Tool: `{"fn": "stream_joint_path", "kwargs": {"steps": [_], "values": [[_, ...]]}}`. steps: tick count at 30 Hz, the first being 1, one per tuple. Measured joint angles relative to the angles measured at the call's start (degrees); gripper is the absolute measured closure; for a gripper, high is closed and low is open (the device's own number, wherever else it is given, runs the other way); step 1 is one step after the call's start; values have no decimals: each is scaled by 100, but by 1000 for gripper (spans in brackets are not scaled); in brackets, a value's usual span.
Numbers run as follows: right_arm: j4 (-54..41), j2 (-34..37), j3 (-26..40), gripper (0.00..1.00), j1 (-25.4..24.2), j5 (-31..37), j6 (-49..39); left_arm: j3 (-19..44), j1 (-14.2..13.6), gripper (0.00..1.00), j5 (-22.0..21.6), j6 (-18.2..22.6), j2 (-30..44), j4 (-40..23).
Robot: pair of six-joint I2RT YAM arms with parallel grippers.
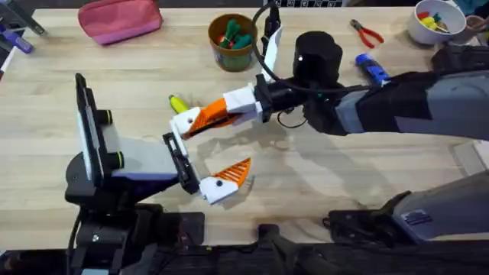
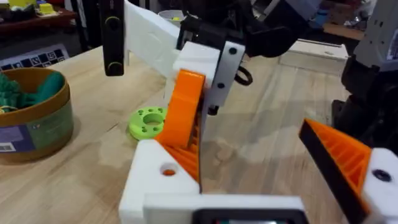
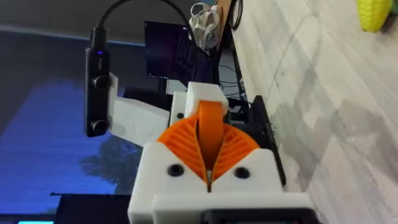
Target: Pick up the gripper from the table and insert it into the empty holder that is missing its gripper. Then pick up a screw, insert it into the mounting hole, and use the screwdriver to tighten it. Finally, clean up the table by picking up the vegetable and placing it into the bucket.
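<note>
The loose orange gripper (image 1: 200, 120) is pinched in my right gripper (image 1: 220, 112), which is shut on it and presses it against the white holder (image 1: 182, 124) on my left arm's claw. In the left wrist view the gripper wedge (image 2: 184, 112) stands in the holder (image 2: 155, 180). My left gripper (image 1: 205, 153) is open, and its other finger (image 1: 226, 180) carries an orange pad. The yellow vegetable (image 1: 177, 103) lies just behind the holder. The bucket (image 1: 231, 42) stands at the back centre, and the blue screwdriver (image 1: 372, 69) lies at the back right.
A pink pouch (image 1: 121, 19) lies at the back left. Red pliers (image 1: 368, 33) and a white bowl (image 1: 435, 21) of colourful bits are at the back right. A green ring (image 2: 148, 121) rests on the table near the bucket (image 2: 34, 118).
</note>
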Motion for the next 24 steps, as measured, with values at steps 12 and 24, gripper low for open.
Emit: {"fn": "stream_joint_path", "kwargs": {"steps": [12, 24], "values": [[-6, 0, 0, 957, 0, 0, -15, 0, 0, 14, 0, 2, 0, 0], [-107, 0, 0, 10, 101, 27, -55, 0, -13, 14, 68, 153, 0, 0]]}}
